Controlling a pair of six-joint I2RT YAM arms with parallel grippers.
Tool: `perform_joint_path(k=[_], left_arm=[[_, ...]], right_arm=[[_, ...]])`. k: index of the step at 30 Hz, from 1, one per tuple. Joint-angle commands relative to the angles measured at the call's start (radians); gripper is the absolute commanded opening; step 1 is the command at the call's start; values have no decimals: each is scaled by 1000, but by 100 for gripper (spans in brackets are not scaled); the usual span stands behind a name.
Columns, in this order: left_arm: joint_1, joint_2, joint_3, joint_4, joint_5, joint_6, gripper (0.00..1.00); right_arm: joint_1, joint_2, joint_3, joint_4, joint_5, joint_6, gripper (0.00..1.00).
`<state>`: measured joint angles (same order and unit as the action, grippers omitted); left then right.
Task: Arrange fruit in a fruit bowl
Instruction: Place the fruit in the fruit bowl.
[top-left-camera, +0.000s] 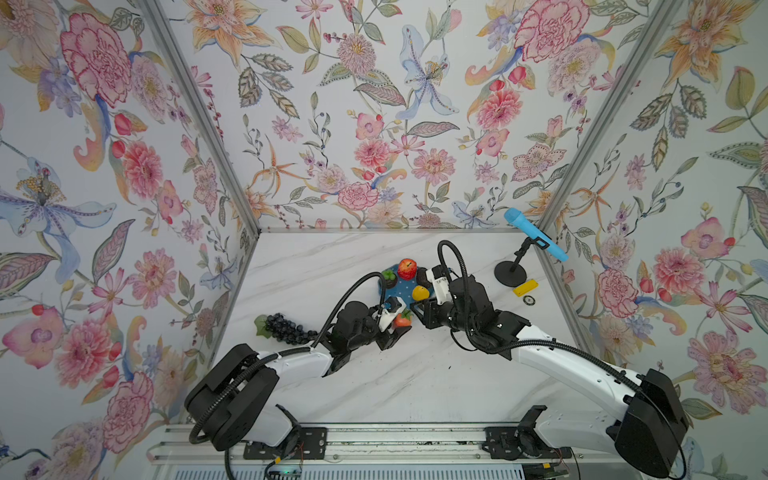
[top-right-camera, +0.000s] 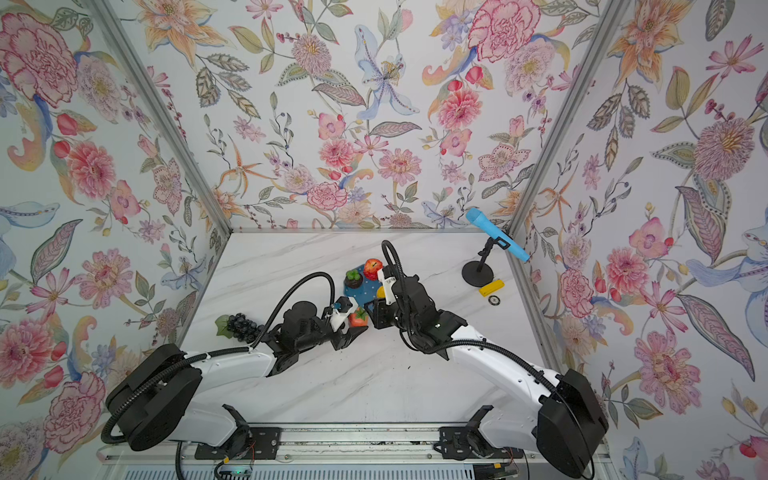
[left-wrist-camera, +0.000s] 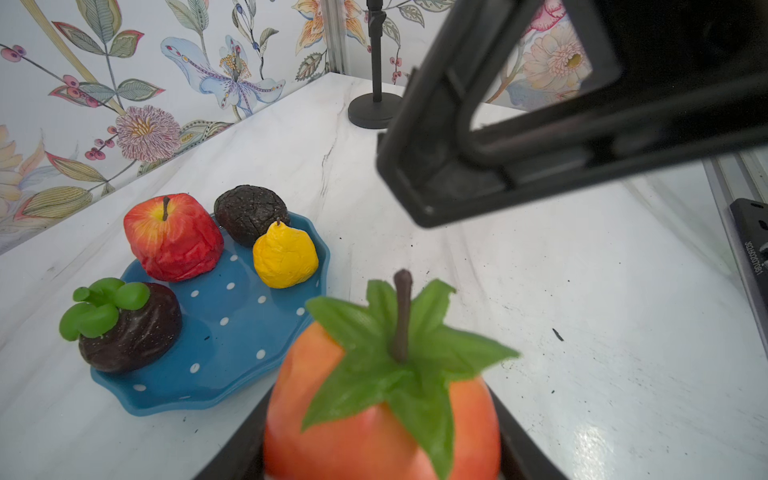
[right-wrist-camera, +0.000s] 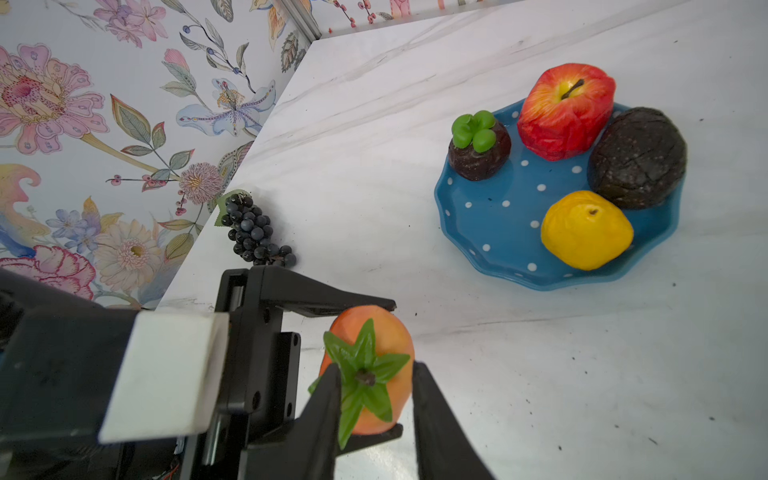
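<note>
The orange-red fruit with its green leaf cap hangs just off the near rim of the blue dotted fruit bowl. My left gripper is shut on the fruit's sides. From the other side, my right gripper has its jaws part open near the leafy top. In the bowl lie a red apple, a dark avocado, a yellow lemon and a dark green-topped fruit. The dark grape bunch lies on the table to the left, beside my left arm.
A black microphone-stand base with a blue microphone stands at the back right. Beside it lie a yellow block and a small round disc. Floral walls close in the table on three sides.
</note>
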<state>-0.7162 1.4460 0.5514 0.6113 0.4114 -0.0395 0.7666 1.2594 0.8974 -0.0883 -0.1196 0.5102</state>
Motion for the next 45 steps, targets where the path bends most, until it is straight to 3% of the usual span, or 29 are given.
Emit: perform_joint_path(k=[1,38,42,45], left_arm=[[-18,13,29,-2,-3,23,52],[-27,5,2,57,-24,4,53],[-28,10,3,52,-24,8,53],[-28,16,4,46,-24,11,53]], right_arm=[[3,8,-1,18,-17,7,29],[19,49,-31,50,-22,32,20],[20,46,-23,26,10,23,31],[20,31,-21,7,40,10,31]])
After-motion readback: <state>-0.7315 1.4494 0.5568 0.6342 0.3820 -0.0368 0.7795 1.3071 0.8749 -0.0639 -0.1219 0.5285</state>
